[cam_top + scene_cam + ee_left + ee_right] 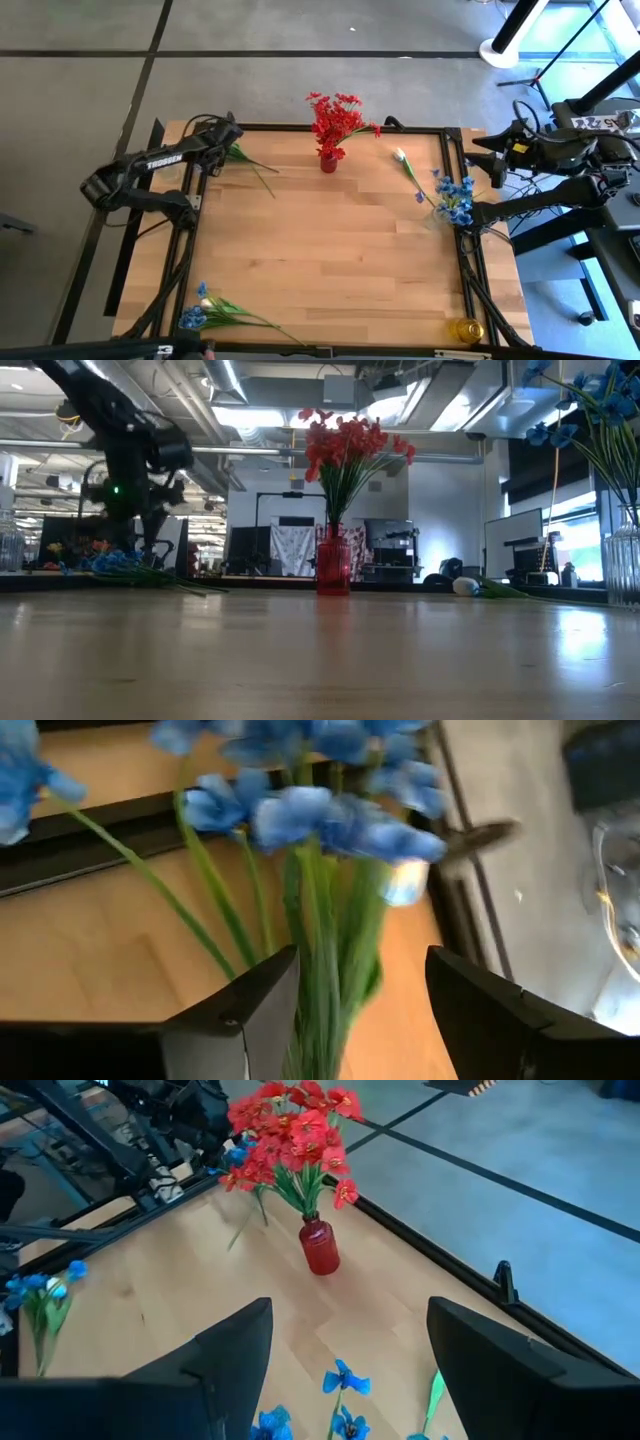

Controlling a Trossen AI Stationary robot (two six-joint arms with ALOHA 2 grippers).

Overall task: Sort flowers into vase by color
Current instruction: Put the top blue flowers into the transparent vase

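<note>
left tool (350,1010): open around blue flowers (300,810) | right tool (340,1370): open, empty, raised over table (200,1290)

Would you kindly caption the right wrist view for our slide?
Open right pincer overlooking red flowers in red vase.

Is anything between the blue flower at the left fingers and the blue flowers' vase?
Yes. The red vase stands about midway on the straight path from the blue flower to the vase of blue flowers, and a white flower lies just before it.
</note>
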